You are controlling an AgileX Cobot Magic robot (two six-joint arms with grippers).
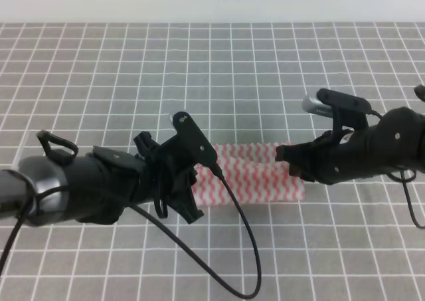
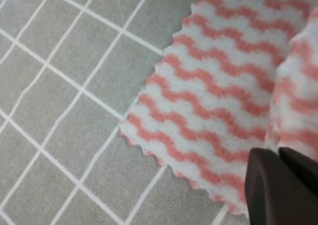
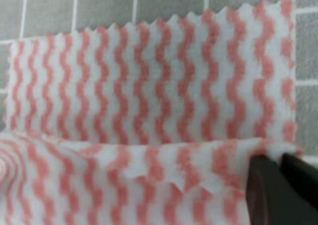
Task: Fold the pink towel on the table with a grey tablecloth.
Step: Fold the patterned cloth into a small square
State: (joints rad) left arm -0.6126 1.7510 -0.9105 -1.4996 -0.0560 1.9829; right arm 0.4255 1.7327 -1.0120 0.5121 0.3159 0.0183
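Observation:
The pink towel [image 1: 255, 181] lies at the middle of the table with a grey tablecloth [image 1: 133, 68], its near part raised and curled over the flat far strip. My left gripper [image 1: 196, 180] is at the towel's left end and my right gripper [image 1: 292, 160] at its right end. In the left wrist view the left gripper [image 2: 279, 158] is shut on a lifted layer of the pink towel [image 2: 213, 86] above the flat layer. In the right wrist view the right gripper [image 3: 279, 160] pinches the pinked edge of the towel [image 3: 149, 86], whose near layer is folded up.
A black cable [image 1: 242, 234] loops from the left arm over the grid cloth toward the front edge. Grey grid cloth [image 2: 59, 86] lies bare left of the towel. A white wall runs along the far edge of the table.

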